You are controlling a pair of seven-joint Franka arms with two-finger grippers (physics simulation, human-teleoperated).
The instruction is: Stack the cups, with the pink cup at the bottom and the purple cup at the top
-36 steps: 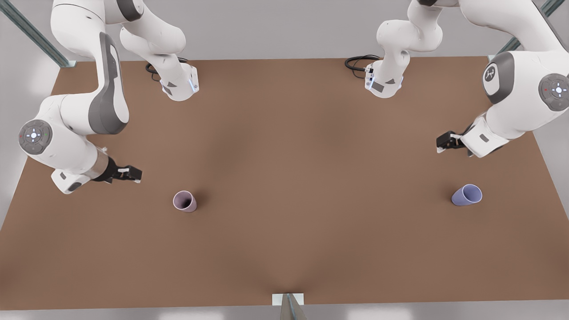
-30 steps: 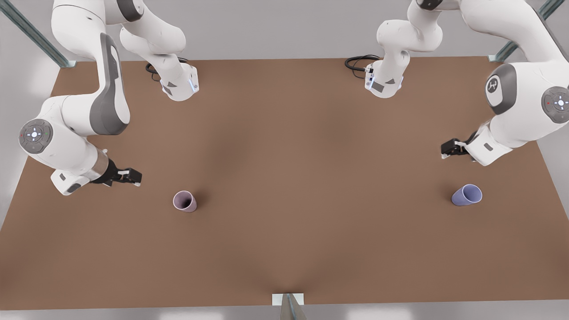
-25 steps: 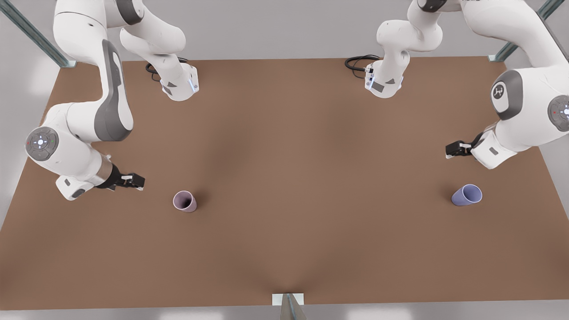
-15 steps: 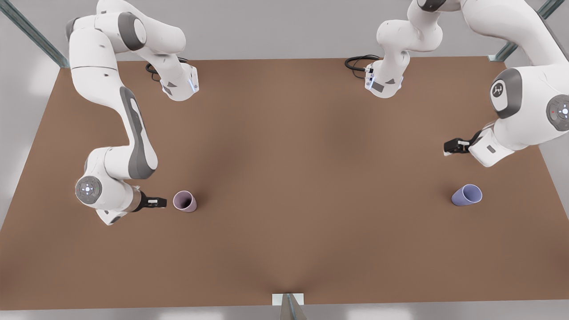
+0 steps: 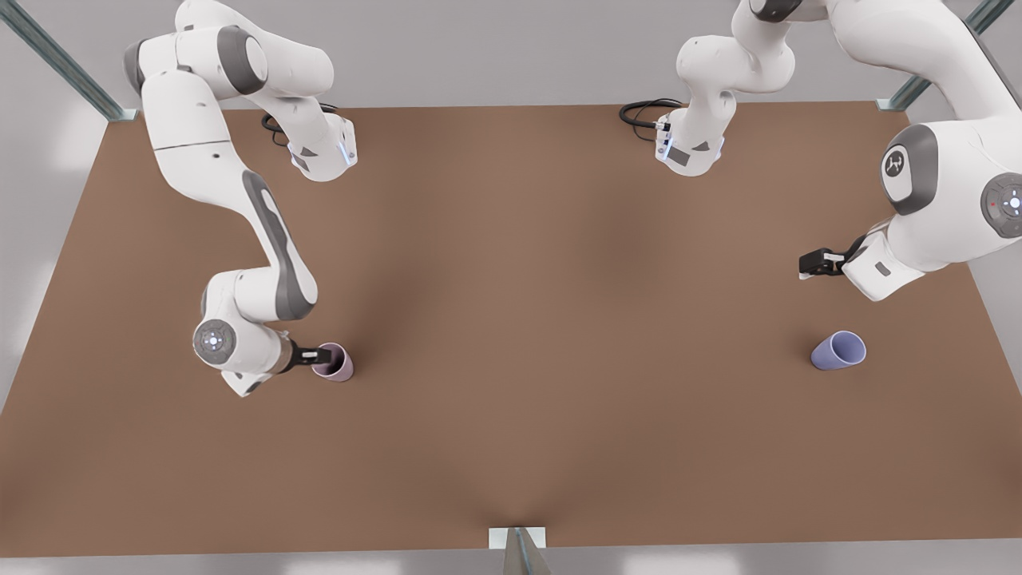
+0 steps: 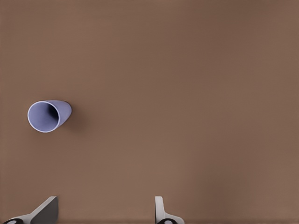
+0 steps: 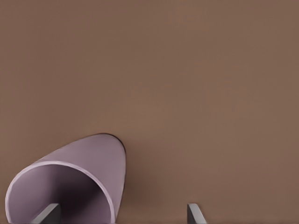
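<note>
Right tool [image 5: 313, 354]: we log it on the arm at the front view's left, low over the table [image 5: 559, 319]. Its jaws stand wide, with nothing gripped between them. In the right wrist view, one of its fingers [image 7: 48, 213] shows dark in front of the cup's open mouth, and the other finger is out over bare table past the cup's side.

Pink cup [image 5: 337, 364]: directly at the right tool's tip. From the front view we cannot tell whether the two touch. We note a pale mauve wall and a darker inside. It rests on the table with its mouth open toward the wrist camera.

Left tool [image 5: 816, 262]: we log it on the arm at the front view's right, hovering above the table. Its jaws are wide, both finger ends show in the left wrist view with bare table between them, and it holds nothing. This arm waits.

Purple cup [image 5: 837, 350]: near the left tool but apart from it, and nearer the table's front edge than the tool is. It is bluish lavender all over and rests alone on the table with its mouth open toward the wrist camera.

Cups, relation: well apart, with the whole middle of the table between them, so neither is stacked in the other.

Table: a plain brown surface that carries both cups and both arm bases at its far edge.
</note>
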